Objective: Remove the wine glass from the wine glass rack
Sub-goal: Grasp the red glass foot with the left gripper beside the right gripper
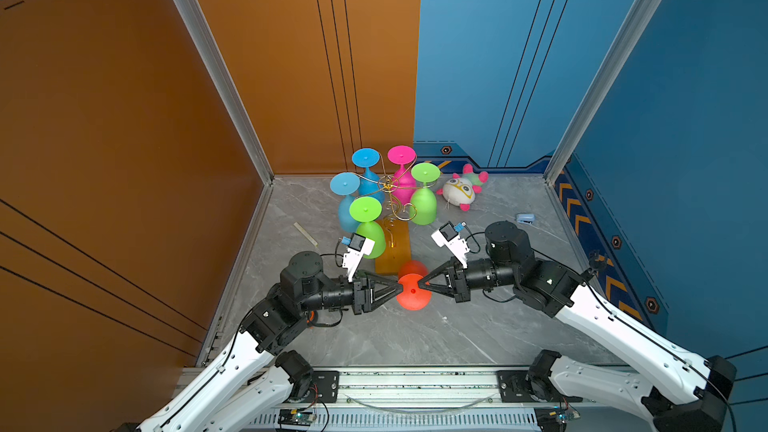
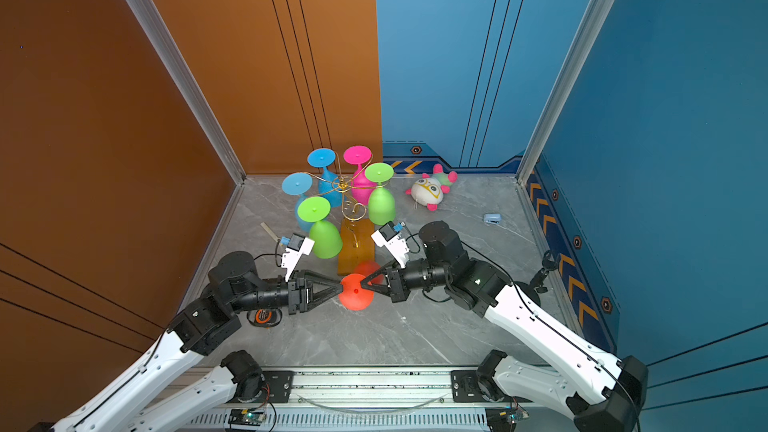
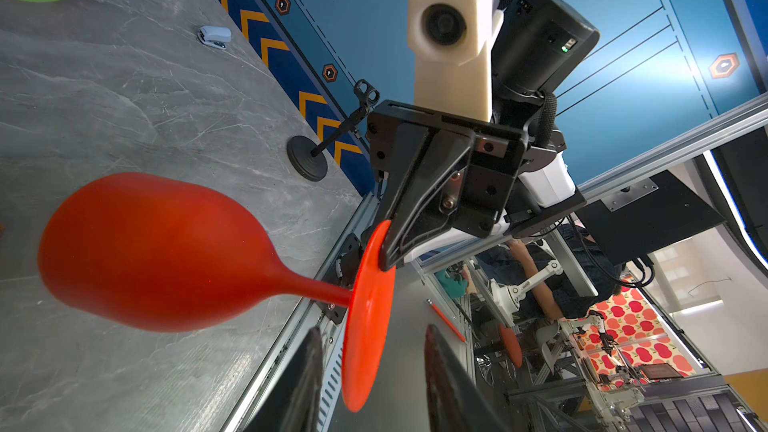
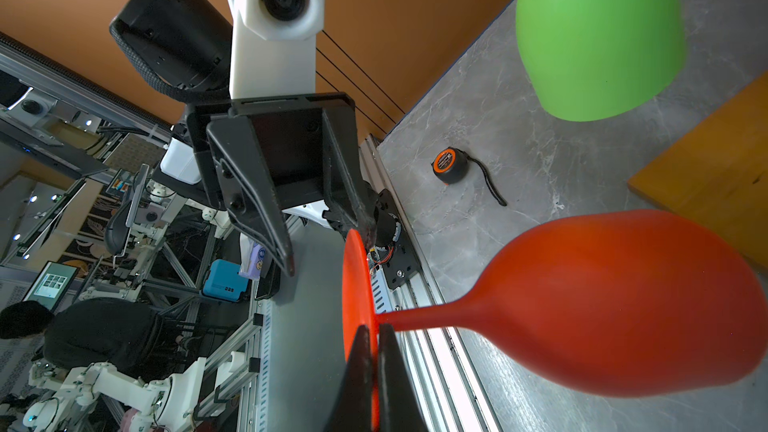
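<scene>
Near the rack (image 1: 397,248), red wine glass (image 1: 412,292) hangs foot-up, stem tilted.

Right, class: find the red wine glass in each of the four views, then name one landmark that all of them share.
Top view: red wine glass, lower middle, between left end effector and right end effector.
Top view: same place, a little further left.
Left wrist view: close up, its foot in the right end effector.
Right wrist view: close up, beside a green glass.
Shared landmark: grey marble table.
</scene>
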Robot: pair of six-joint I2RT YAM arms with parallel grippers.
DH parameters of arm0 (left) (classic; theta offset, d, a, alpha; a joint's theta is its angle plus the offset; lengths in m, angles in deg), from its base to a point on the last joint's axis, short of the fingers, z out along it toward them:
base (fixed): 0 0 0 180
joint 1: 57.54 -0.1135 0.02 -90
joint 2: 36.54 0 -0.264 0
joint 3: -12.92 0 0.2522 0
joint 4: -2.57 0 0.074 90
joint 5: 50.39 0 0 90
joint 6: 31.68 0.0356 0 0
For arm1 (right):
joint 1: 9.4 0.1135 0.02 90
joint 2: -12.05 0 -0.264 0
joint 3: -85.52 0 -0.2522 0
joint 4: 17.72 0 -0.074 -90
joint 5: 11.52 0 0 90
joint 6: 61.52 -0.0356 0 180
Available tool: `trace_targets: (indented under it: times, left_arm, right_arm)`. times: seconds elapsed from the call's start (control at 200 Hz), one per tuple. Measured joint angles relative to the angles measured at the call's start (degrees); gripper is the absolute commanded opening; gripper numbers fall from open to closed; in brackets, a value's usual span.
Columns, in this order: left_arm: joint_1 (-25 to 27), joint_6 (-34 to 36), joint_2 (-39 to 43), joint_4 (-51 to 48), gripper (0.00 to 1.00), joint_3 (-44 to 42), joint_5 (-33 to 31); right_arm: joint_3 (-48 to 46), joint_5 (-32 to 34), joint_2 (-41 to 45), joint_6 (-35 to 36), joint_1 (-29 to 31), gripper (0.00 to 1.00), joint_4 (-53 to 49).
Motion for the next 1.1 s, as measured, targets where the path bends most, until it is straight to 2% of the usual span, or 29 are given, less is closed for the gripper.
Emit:
trace_targets:
  times: [0.25,0.486,0.796,0.951,1.101]
  left_arm:
    - [0.4,0.0,-0.4,1.1,0.28,-0.1,0.2]
    - [0.9,0.4,-1.0,1.1,0.13,-0.7,0.2]
    - [1.0,0.6,-1.2,1.1,0.04,-0.8,0.2]
    - [1.0,0.6,-1.2,1.1,0.00,-0.8,0.2]
    - [1.4,0.9,-1.2,1.2,0.00,-0.8,0.4]
  right_arm:
    - [0.6,-0.7,-1.5,-0.9,0.1,0.00,2.4]
    - [0.7,-1.3,-1.9,-1.7,0.2,0.00,3.1]
    - [0.7,-1.6,-1.9,-2.2,0.2,0.00,3.5]
    - [0.7,-1.7,-1.9,-2.2,0.2,0.07,3.5]
    - [0.8,-1.7,-1.9,-2.6,0.0,0.21,3.5]
